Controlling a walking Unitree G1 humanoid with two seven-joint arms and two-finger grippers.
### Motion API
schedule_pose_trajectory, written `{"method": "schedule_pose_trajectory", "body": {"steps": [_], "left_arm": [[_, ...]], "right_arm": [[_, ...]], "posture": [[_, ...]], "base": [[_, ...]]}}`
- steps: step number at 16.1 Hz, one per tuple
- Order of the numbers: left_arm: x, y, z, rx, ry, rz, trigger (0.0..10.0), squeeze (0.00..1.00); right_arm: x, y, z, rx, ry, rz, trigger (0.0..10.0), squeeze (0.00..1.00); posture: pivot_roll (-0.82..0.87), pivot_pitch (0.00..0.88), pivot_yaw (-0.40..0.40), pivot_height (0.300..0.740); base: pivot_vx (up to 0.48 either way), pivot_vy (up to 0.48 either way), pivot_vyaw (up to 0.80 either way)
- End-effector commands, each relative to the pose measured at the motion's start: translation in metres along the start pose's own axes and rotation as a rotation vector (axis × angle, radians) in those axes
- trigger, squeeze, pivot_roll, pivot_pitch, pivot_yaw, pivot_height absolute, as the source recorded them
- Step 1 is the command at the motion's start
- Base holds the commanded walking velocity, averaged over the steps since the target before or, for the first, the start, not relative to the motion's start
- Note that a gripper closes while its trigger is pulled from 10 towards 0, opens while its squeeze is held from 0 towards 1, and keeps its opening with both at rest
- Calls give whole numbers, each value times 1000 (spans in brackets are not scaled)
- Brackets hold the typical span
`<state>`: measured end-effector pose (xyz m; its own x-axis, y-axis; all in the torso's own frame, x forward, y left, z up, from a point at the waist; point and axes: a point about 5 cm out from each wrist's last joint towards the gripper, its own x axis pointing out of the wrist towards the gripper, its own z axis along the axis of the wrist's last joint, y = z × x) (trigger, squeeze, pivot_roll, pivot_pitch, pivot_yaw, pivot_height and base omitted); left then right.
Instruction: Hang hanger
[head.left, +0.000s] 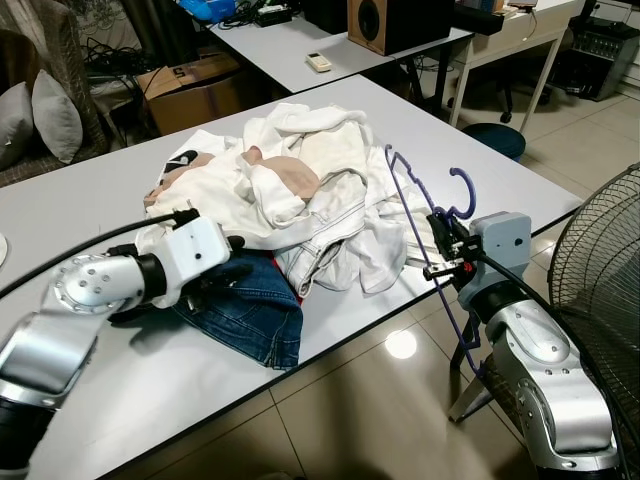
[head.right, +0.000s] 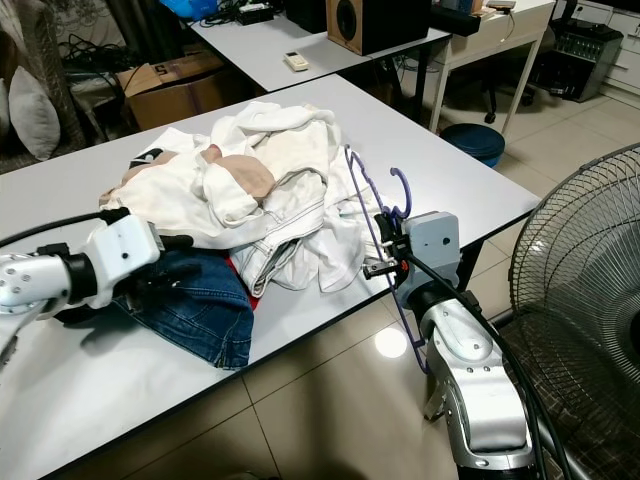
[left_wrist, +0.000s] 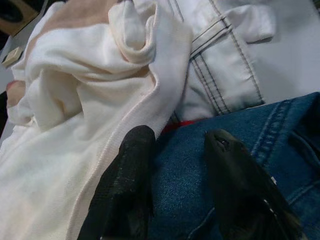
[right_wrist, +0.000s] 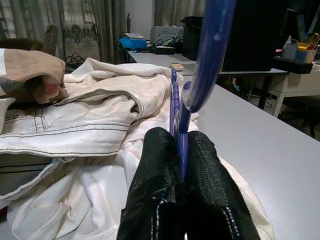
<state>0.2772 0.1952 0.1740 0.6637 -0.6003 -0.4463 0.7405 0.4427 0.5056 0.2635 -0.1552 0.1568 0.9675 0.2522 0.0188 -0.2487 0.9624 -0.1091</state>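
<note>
While the right gripper, at right of frame, pinches one blue hanger upright off the counter edge, ready for carrying, the left gripper, fingers parted and empty, moves over one pair of jeans beside one heap of white clothes.

hanger blue-purple | clothes pile white, beige | jeans blue denim

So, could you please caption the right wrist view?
Right pincer shut on blue hanger beside white clothes.
</note>
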Motion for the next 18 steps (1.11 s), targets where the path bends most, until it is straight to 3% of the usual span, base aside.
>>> {"method": "schedule_pose_trajectory", "body": {"steps": [1, 4, 6, 8, 13, 15, 18], "left_arm": [[3, -2, -5, 1, 34, 8, 10000, 0], [16, 8, -15, 65, 93, 152, 10000, 0], [22, 8, -16, 105, 106, 167, 10000, 0], [31, 14, -10, 143, 66, 266, 10000, 0], [42, 8, -8, 195, -7, 310, 10000, 0], [42, 0, -14, 213, -4, 273, 10000, 0], [25, 1, -19, 198, 15, 264, 10000, 0]], "right_arm": [[0, 2, 5, 3, -27, 10, 10000, 0], [1, 1, 6, 1, -28, 6, 10000, 0], [1, 1, 6, 0, -27, 8, 10000, 0], [1, 1, 7, 1, -27, 5, 10000, 0], [1, 1, 7, 3, -30, 2, 10000, 0], [0, 1, 7, 4, -30, 2, 10000, 0], [0, -1, 6, 3, -27, -4, 10000, 0]], "posture": [[-141, 0, 126, 740], [-141, 0, 122, 740], [-143, 0, 123, 740], [-144, 0, 125, 740], [-144, 0, 128, 740], [-147, 0, 130, 740], [-137, 0, 127, 740]], "base": [[0, 0, 0], [0, 0, 0], [0, 0, 0], [0, 0, 0], [0, 0, 0], [0, 0, 0], [0, 0, 0]]}}
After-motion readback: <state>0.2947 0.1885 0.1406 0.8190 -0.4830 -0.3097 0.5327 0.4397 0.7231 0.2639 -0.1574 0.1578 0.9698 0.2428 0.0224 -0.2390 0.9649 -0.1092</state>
